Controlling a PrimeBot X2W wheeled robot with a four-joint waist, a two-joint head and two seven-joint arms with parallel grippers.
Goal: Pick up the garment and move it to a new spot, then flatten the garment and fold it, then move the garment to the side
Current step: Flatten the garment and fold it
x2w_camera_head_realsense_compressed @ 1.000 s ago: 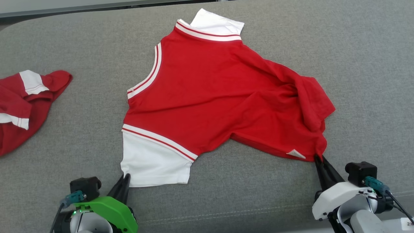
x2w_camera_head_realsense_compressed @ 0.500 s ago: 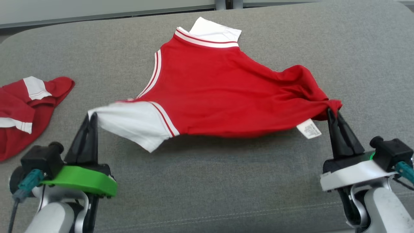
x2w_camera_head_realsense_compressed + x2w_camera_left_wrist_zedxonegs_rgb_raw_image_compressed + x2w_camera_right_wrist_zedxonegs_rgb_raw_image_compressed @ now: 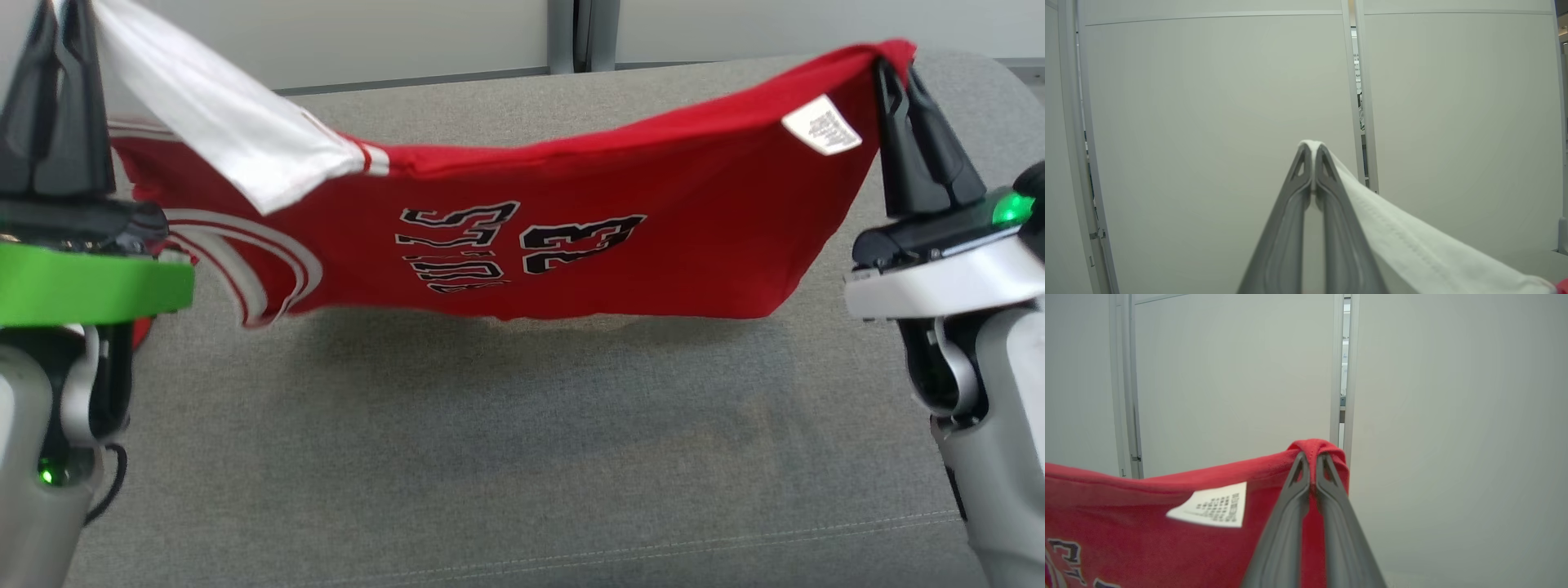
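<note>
The garment (image 3: 571,237), a red jersey with white sleeves and black-and-white printed numbers, hangs stretched in the air above the grey surface (image 3: 506,457). High at the left, my left gripper (image 3: 61,12) is shut on the white sleeve (image 3: 220,139); the left wrist view has the white cloth (image 3: 1412,245) pinched at the gripper (image 3: 1311,149) tips. At the upper right my right gripper (image 3: 894,65) is shut on a bunched red corner, next to a white care label (image 3: 820,124). The right wrist view shows the red fabric (image 3: 1167,522) wrapped over the gripper (image 3: 1311,457) tips.
A pale partition wall (image 3: 367,37) with a dark vertical post (image 3: 571,33) stands behind the grey surface. The jersey's lower edge hangs just above the surface and casts a shadow on it.
Both grippers have lifted the jersey off the surface and spread it between them, so its printed side faces me. The head camera has tilted up; the second red garment at the left is now mostly hidden behind my left gripper and arm.
</note>
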